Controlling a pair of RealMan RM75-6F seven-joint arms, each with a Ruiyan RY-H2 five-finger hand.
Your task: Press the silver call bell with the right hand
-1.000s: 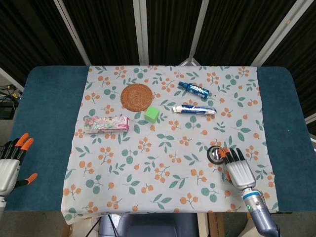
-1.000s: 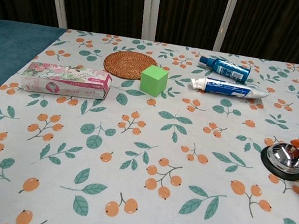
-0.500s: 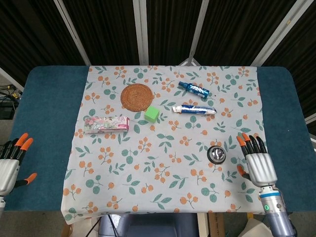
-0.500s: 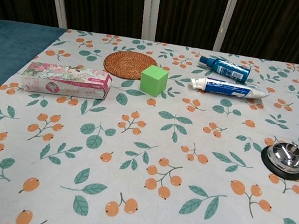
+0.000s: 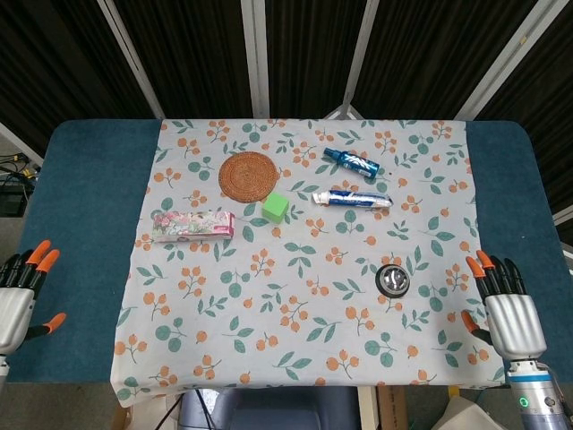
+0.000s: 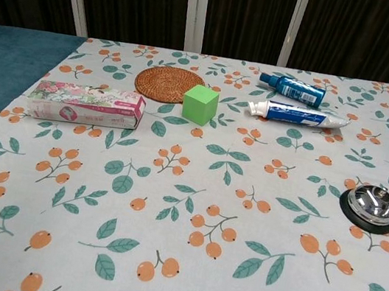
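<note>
A: What do I see at the left edge of the table?

B: My left hand [image 5: 16,300], fingers spread, holding nothing. Moving right: a floral tissue pack [image 5: 192,226], a woven coaster [image 5: 249,176], a green cube [image 5: 275,207], two tubes.

A: And the silver call bell [image 5: 392,280]?

B: Toward the cloth's near right corner, untouched. My right hand [image 5: 510,313] hovers well apart by the right edge, fingers wide.

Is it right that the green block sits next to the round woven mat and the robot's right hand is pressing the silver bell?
Not quite. The green block does sit next to the woven mat, but the right hand is off to the side of the silver bell, not touching it. The head view shows the gap.
</note>
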